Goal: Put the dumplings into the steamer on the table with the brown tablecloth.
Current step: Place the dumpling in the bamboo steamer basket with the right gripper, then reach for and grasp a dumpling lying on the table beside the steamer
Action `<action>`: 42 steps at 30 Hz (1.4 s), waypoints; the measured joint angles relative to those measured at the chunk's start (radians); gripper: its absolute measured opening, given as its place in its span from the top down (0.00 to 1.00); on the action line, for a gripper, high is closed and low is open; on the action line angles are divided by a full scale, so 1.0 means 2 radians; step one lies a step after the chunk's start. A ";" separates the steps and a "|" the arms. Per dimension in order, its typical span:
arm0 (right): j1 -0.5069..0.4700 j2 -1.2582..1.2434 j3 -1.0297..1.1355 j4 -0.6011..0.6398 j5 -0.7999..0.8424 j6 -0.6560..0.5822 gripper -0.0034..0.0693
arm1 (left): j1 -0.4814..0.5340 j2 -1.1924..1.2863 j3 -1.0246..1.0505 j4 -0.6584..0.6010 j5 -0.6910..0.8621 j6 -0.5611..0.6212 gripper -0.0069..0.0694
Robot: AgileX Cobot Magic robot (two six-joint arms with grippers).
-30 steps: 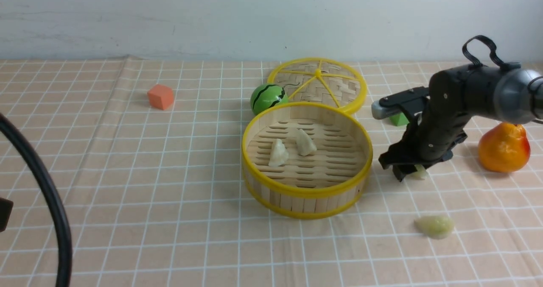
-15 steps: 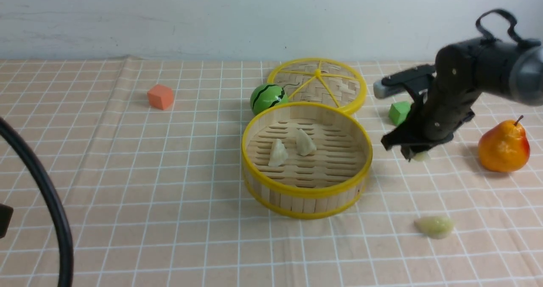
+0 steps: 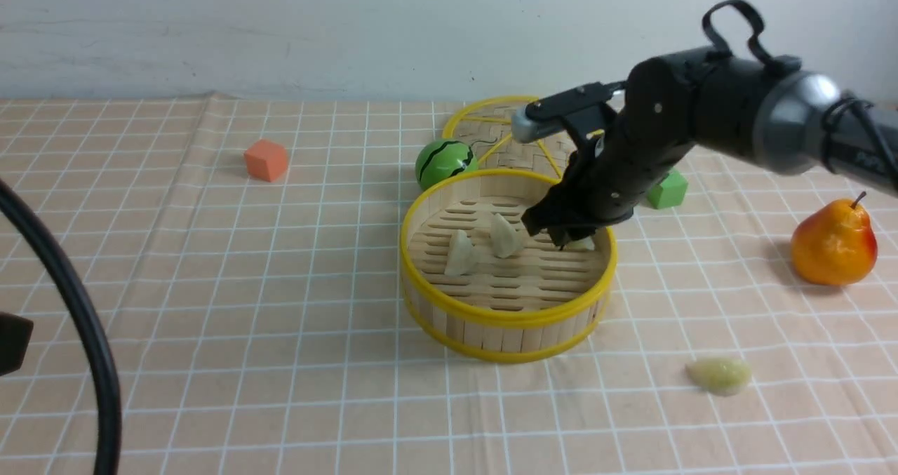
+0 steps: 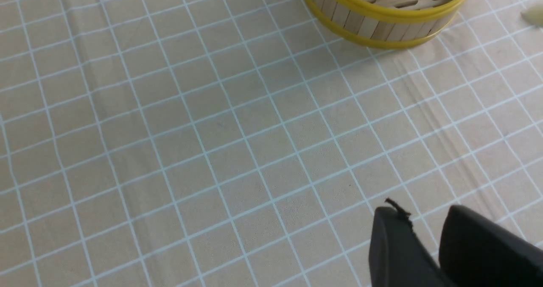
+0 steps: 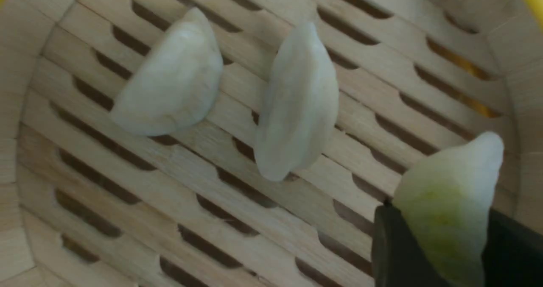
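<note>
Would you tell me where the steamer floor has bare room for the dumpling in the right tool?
In the steamer, the floor is bare along the near rim, in front of the left-hand dumpling and right-hand dumpling, and on its right, between that dumpling and the wall, below the held dumpling in the right tool. Crowded: middle-left, where those two stand close.
</note>
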 joint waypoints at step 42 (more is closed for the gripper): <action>-0.026 -0.160 0.319 -0.149 -0.015 -0.121 0.30 | 0.000 0.000 0.000 -0.007 -0.001 0.053 0.67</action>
